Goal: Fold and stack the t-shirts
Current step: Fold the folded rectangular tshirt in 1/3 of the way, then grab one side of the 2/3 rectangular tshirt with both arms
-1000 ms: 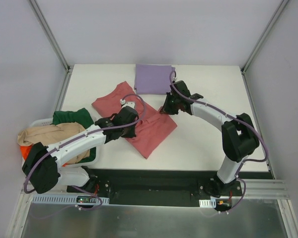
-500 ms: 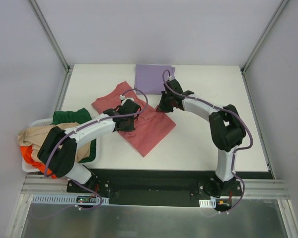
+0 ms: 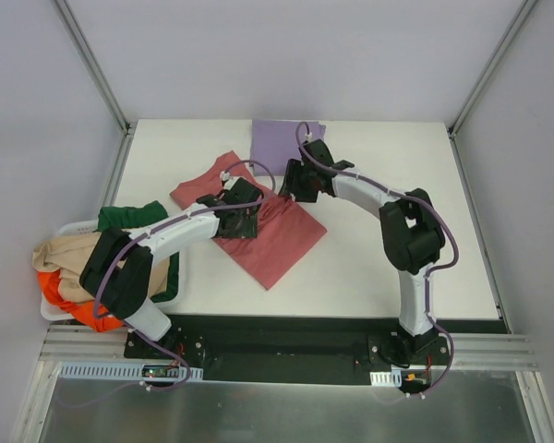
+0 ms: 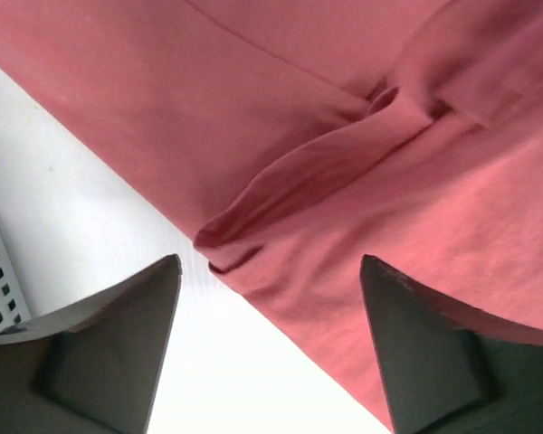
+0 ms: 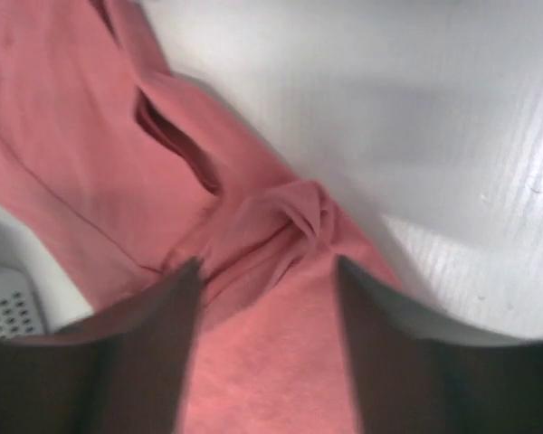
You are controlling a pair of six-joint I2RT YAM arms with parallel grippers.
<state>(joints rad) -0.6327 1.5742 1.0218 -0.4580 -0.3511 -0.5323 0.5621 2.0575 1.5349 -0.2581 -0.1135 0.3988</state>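
The white table (image 3: 397, 185) was the biggest thing, with both arms reaching out over it. The left arm (image 3: 166, 242) bent back at its elbow above the basket. Then it stretched long and low to the right, out to the middle of the table. The right arm (image 3: 369, 196) stood up tall from its base. It bent at the elbow and reached far to the left and away.

The red t-shirt (image 3: 282, 242) lay spread near the middle of the table, a bit crumpled. Both arms met over it. The purple t-shirt (image 3: 275, 143) lay folded flat at the far edge, just behind the red one.

The white basket (image 3: 184, 268) sat at the left side. It held a green cloth (image 3: 129, 218), a tan cloth (image 3: 65, 251) and an orange cloth (image 3: 55, 291), all piled up.

The left gripper (image 3: 236, 218) pointed down over the near left edge of the red t-shirt. In the left wrist view its fingers (image 4: 109, 362) stood wide apart, with nothing between them. A small raised fold of red cloth lay just ahead.

The right gripper (image 3: 292, 185) pointed down over the far edge of the red t-shirt. Its fingers (image 5: 407, 362) were spread apart too, above a bunched bit of red cloth. That view was blurry.
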